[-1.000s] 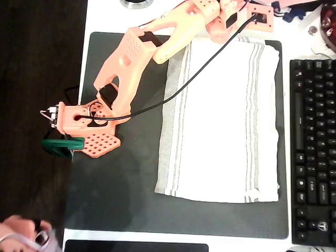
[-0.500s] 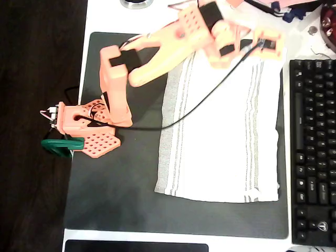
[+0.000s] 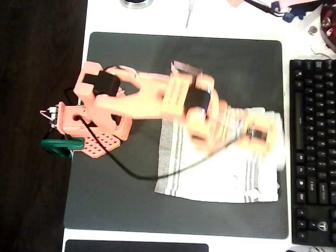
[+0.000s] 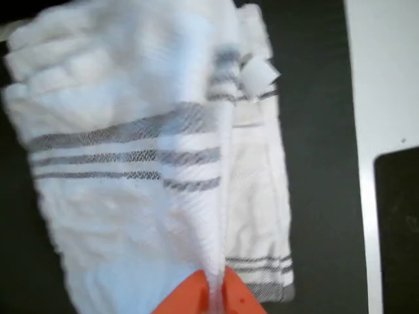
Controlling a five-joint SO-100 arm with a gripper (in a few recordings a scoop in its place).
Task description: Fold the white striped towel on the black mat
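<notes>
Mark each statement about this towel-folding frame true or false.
1. The orange end effector pinches the white striped cloth towel. True.
2. The towel lies flat and fully spread. False: part is lifted and drawn over the rest.
3. The towel sits on the dark rectangular matte mat. True.
4. The black keyboard lies on the mat. False: it sits beside the mat, at the right of the overhead view.

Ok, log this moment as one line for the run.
stage: folding | end effector: shut on white striped towel edge | towel: far end lifted over itself, near end flat on black mat | arm: motion-blurred
</notes>
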